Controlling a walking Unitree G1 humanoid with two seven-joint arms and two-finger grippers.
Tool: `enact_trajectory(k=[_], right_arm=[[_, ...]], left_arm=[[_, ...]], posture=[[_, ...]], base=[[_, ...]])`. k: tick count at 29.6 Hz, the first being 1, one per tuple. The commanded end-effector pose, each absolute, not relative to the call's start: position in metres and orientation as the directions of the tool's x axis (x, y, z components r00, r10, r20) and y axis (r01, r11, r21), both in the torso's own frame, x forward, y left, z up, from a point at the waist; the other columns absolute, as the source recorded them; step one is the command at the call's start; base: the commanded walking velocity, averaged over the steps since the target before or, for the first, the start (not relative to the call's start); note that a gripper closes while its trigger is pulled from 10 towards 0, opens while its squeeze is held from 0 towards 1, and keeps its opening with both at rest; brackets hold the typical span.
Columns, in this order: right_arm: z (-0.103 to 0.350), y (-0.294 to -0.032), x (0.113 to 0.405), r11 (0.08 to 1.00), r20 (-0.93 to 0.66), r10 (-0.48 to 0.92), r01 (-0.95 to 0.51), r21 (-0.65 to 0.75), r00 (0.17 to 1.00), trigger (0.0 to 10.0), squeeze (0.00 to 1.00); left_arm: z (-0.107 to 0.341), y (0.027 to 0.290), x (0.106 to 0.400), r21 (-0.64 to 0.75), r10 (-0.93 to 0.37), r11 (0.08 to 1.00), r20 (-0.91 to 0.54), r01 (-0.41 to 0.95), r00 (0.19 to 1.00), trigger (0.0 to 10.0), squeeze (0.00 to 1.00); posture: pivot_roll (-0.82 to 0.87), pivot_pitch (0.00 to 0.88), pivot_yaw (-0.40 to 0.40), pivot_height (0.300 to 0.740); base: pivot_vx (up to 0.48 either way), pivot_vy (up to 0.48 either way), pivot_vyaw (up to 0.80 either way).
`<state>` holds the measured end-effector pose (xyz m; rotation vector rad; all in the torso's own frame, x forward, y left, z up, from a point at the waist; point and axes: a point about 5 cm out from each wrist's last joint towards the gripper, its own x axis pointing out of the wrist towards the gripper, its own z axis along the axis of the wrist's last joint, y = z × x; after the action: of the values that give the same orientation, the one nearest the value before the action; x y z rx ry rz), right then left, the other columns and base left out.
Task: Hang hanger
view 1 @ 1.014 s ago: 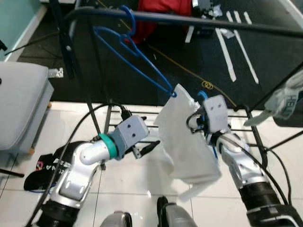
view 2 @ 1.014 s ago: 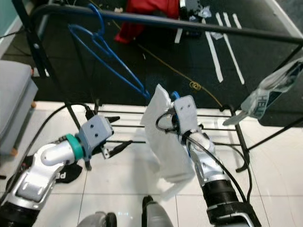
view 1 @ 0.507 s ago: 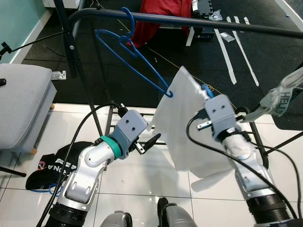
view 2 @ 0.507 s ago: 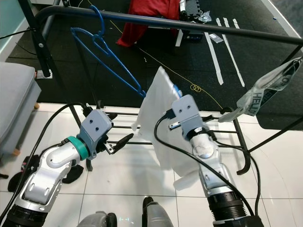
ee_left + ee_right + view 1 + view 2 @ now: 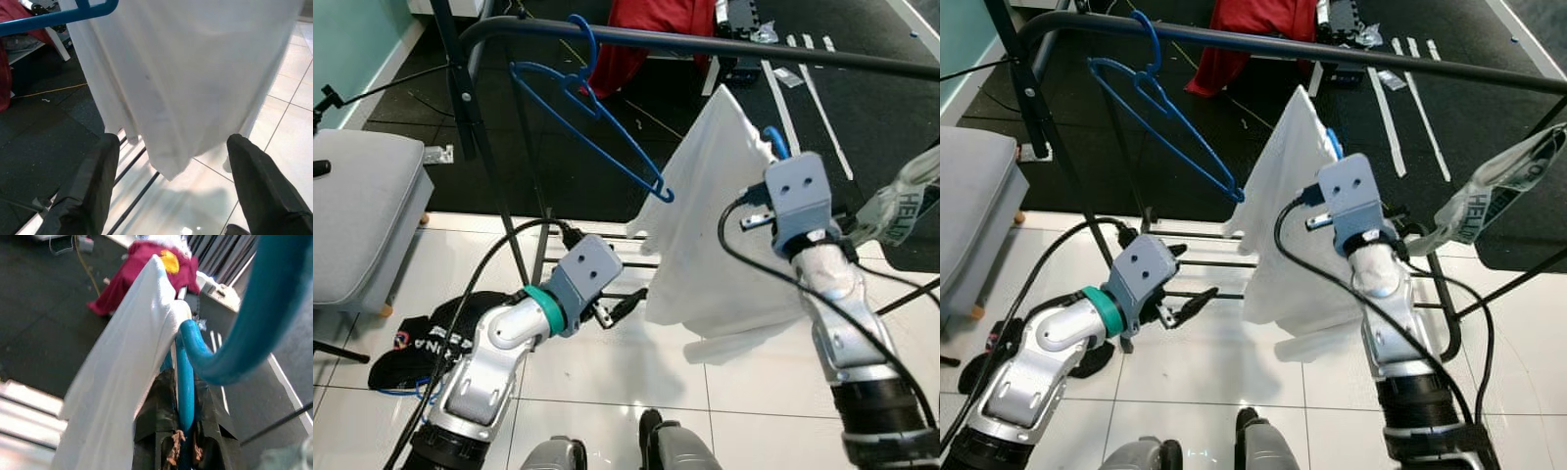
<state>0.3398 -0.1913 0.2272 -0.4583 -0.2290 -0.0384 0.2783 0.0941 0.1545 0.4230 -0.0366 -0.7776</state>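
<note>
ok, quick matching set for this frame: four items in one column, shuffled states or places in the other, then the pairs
Items
1. empty blue hanger
2. white garment
3. left gripper
4. red cloth

States
A. open, below the garment
B. draped over white-legged furniture beyond the rail
C. hooked on the black rail
D. draped on the hanger held by the right gripper

Pairs: 1-C, 2-D, 3-A, 4-B

red cloth [image 5: 651,34], grey seat [image 5: 357,225], black cap [image 5: 416,343]
</note>
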Motion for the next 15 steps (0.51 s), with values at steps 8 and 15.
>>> enact_trajectory(k=[8, 15], right_arm=[[0.244, -0.203, 0.353, 0.924, 0.234, -0.012, 0.1, -0.37, 0.972, 0.0, 0.0], [0.265, -0.213, 0.374, 0.951, 0.217, 0.002, 0.066, -0.303, 0.976, 0.0, 0.0]], left_arm=[[0.154, 0.091, 0.275, 0.405, -0.711, 0.59, -0.151, 0.699, 0.687, 10.0, 0.0], [0.157, 0.093, 0.275, 0.408, -0.71, 0.596, -0.134, 0.692, 0.691, 10.0, 0.0]], posture=[[-0.05, 0.138, 0.025, 0.74], [-0.04, 0.143, 0.018, 0.74]], base=[[0.0, 0.0, 0.0], [0.0, 0.0, 0.0]])
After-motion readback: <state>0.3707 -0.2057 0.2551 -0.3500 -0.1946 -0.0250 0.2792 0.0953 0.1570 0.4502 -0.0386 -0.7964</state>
